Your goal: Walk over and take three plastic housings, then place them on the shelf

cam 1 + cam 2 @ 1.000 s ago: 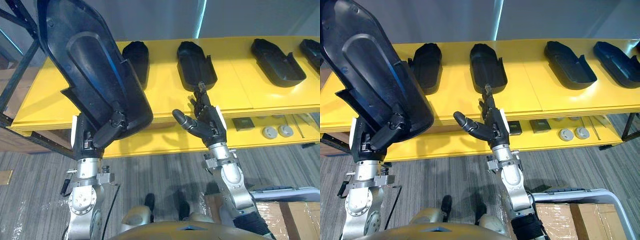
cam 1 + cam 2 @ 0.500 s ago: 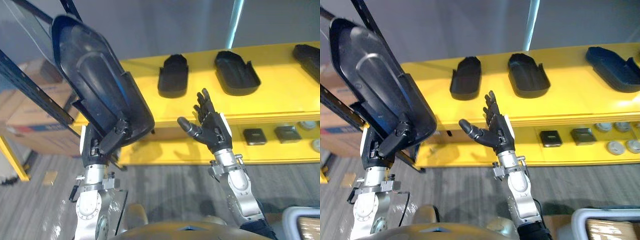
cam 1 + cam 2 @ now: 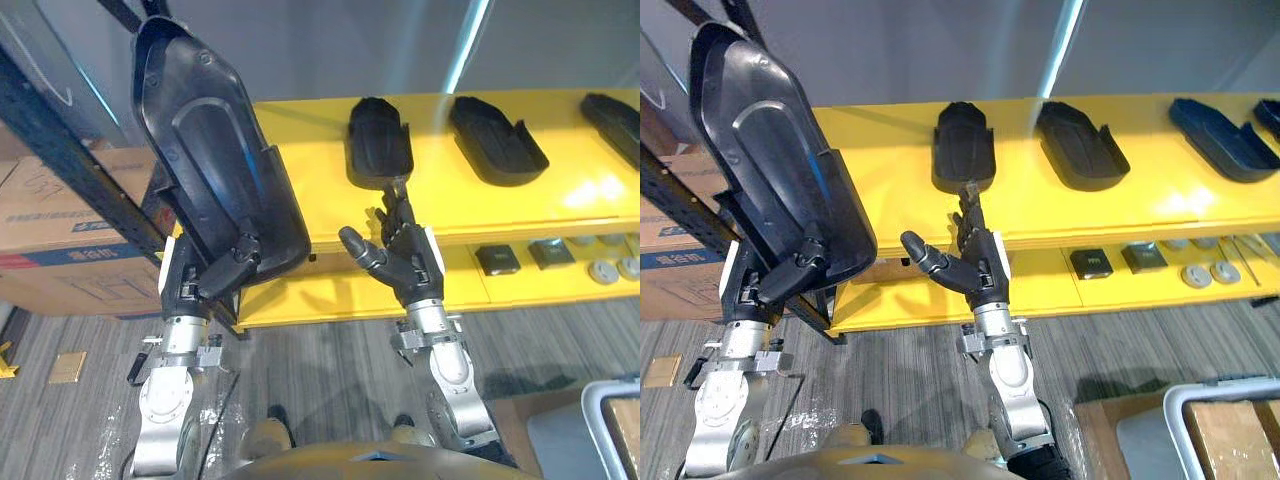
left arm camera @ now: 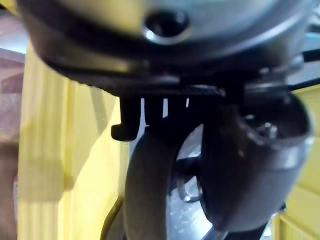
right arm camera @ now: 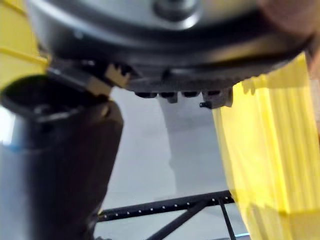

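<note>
We saw the left hand [image 3: 213, 282] gripping a large black plastic housing [image 3: 215, 165] by its lower end, raised upright. The right hand [image 3: 408, 268] was empty, fingers straight and thumb spread, before the yellow shelf [image 3: 320, 175], where more housings [image 3: 379, 140] lay.

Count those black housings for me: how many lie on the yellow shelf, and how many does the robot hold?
Housing in left hand: 1
Housings on shelf: 4, one cut off at the edge
Total: 5
</note>
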Robot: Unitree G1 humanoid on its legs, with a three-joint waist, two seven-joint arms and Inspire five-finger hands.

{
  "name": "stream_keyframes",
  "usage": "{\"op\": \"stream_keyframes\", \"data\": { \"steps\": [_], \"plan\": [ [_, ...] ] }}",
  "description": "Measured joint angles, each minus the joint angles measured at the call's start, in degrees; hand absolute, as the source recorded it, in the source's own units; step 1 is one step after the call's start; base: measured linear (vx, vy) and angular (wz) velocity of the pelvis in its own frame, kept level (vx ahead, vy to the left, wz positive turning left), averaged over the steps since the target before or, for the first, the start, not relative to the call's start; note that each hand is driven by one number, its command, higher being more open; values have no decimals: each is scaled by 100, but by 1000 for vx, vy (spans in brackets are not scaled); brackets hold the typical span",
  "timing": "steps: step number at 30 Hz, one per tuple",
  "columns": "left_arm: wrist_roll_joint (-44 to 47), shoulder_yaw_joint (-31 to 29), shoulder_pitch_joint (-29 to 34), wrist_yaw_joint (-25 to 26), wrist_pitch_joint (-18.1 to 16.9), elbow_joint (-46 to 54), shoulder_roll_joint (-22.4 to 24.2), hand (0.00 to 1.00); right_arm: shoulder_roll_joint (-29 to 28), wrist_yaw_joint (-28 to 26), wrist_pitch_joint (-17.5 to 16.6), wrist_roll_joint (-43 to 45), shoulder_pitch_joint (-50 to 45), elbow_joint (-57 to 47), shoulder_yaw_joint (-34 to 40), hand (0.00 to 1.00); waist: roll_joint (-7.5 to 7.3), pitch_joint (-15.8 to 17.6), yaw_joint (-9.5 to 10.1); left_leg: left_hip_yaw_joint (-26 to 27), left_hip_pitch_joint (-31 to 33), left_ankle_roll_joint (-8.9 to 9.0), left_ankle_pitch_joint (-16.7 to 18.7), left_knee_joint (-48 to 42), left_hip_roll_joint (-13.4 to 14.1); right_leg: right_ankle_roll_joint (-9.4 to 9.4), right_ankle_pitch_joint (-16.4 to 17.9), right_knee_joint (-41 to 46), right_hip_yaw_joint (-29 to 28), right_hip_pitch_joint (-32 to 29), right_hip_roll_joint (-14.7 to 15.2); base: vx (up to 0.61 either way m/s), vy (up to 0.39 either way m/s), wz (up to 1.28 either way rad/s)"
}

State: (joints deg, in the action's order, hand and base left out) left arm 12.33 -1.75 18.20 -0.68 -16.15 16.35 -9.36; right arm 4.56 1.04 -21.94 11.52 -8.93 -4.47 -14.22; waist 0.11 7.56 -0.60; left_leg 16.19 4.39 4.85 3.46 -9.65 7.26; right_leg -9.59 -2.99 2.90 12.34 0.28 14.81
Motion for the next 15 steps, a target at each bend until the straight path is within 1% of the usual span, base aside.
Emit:
{"op": "stream_keyframes", "data": {
  "steps": [2, 4, 6, 8, 9, 10, 11, 13, 14, 15],
  "plan": [
    [-157, 91, 0, 135, 100, 55, 140, 0, 14, -73, 129, 16, -141, -1, 164, 100, 55, -25, -81, -3, -37, 90, -94, 112, 122, 11, 5, -16, 9, -6, -131, 51, -93, -5],
    [-200, 108, 21, 179, 179, 166, 205, 0, 24, -105, 196, 18, -188, -1, 247, 100, 64, -29, -94, 10, -92, 141, -133, 202, 183, 56, 31, -17, 6, -4, -205, 23, -75, -7],
    [-262, 145, 19, 276, 249, 349, 212, 0, 32, -117, 213, 36, -224, -45, 358, 100, 78, -33, -147, 13, -109, 179, -205, 307, 259, 116, 72, -25, 33, -16, -294, 7, -80, -2],
    [-375, 133, 14, 431, 250, 404, 225, 0, 94, -189, 216, 60, -222, -72, 355, 100, 120, -29, -133, 24, -75, 163, -184, 177, 346, 166, 124, -15, 45, -10, -360, 4, -75, -5],
    [-403, 79, 9, 544, 276, 399, 226, 0, 166, -292, 244, 60, -219, -83, 334, 100, 155, -7, -104, 9, -39, 108, -122, -47, 399, 194, 214, -3, 43, 36, -386, -5, -57, -4],
    [-403, -26, -9, 642, 321, 361, 227, 0, 234, -360, 263, 60, -218, -83, 296, 100, 189, 13, -101, -129, 77, 51, -89, -398, 430, 234, 318, -5, 30, 96, -394, -32, -57, -2],
    [-404, -99, -23, 680, 370, 350, 234, 0, 254, -409, 266, 61, -218, -83, 279, 100, 213, 26, -98, -238, 129, 49, -90, -547, 437, 236, 330, -5, 19, 111, -396, -47, -59, -6],
    [-451, -441, -37, 818, 532, 329, 273, 0, 363, -612, 268, 72, -208, -86, 279, 100, 380, 3, -82, -478, 100, 44, -93, -591, 440, 260, 366, -54, -40, 193, -434, -44, -44, -3],
    [-465, -524, -51, 841, 535, 329, 273, 0, 399, -645, 268, 72, -193, -87, 289, 100, 418, 9, -90, -507, 79, 44, -94, -543, 441, 260, 366, -78, -61, 188, -448, -42, -32, -8],
    [-538, -666, -90, 857, 564, 329, 269, 0, 455, -703, 270, 70, -193, -87, 296, 100, 472, 13, -48, -533, -32, 38, -98, -366, 437, 259, 364, -107, -182, 169, -487, -40, -10, -27]
  ]
}}
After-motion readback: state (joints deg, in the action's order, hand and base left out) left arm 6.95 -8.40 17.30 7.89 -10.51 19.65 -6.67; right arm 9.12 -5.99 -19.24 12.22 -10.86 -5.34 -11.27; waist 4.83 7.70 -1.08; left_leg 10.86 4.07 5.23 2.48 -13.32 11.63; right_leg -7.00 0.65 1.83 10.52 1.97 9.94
